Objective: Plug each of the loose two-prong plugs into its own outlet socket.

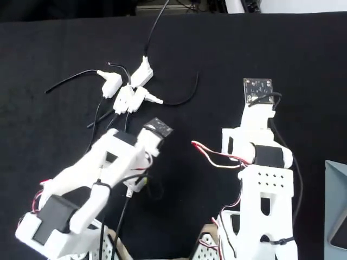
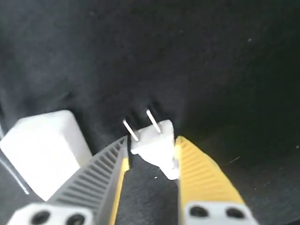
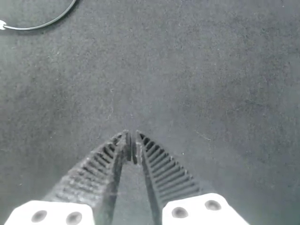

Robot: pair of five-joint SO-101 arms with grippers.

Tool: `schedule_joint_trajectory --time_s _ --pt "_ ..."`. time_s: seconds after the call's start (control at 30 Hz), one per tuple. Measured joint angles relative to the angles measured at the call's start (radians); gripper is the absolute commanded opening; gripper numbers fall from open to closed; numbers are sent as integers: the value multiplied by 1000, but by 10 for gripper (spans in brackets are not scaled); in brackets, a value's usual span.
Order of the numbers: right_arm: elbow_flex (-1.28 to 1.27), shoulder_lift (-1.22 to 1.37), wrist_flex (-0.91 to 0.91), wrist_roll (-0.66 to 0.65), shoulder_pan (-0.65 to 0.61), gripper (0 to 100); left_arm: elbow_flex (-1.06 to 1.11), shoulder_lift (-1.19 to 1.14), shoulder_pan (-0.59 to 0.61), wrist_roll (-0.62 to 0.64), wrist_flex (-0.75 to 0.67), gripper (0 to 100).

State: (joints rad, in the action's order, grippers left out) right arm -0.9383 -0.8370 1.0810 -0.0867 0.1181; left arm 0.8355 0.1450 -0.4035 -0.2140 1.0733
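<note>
Left hand (image 2: 151, 145): closing on a white plug (image 2: 157, 138). The plug body sits between the ribbed grey finger (image 2: 101, 168) and the yellow finger (image 2: 201, 173). Its two prongs (image 2: 140, 124) point away from the hand, toward the black counter (image 2: 225, 56). The prong tips are close to the cloth; contact cannot be confirmed. A white block (image 2: 44, 150) lies just beside the grey finger, apart from the plug. Whether it carries a socket cannot be told.

High view: the left arm (image 1: 92, 184) extends toward the socket cluster (image 1: 130, 92), a group of white bodies with black cables (image 1: 70, 80), lying ahead of the left hand on the counter.

Right hand (image 3: 131, 146): closed, with the ribbed fingertips (image 3: 119, 150) nearly touching and nothing between them. It hangs over the counter. A thin cable loop (image 3: 47, 24) lies well ahead of this hand. In the high view the right arm (image 1: 263, 179) stands well apart from the socket cluster
</note>
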Motion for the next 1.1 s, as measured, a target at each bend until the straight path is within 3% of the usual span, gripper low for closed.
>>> schedule_joint_trajectory --time_s 0.23,0.47,0.7,0.9,1.1 --pt "0 0 0 0 0 12 -104 -14 -87 72 -2 30" --pt "0 0 0 0 0 12 -327 -23 -94 77 -11 38" --pt "0 0 0 0 0 12 -470 -78 -107 77 -11 314" --pt "0 0 0 0 0 12 -489 -129 -95 143 -3 310" --pt "0 0 0 0 0 12 -592 -80 -61 143 169 302"
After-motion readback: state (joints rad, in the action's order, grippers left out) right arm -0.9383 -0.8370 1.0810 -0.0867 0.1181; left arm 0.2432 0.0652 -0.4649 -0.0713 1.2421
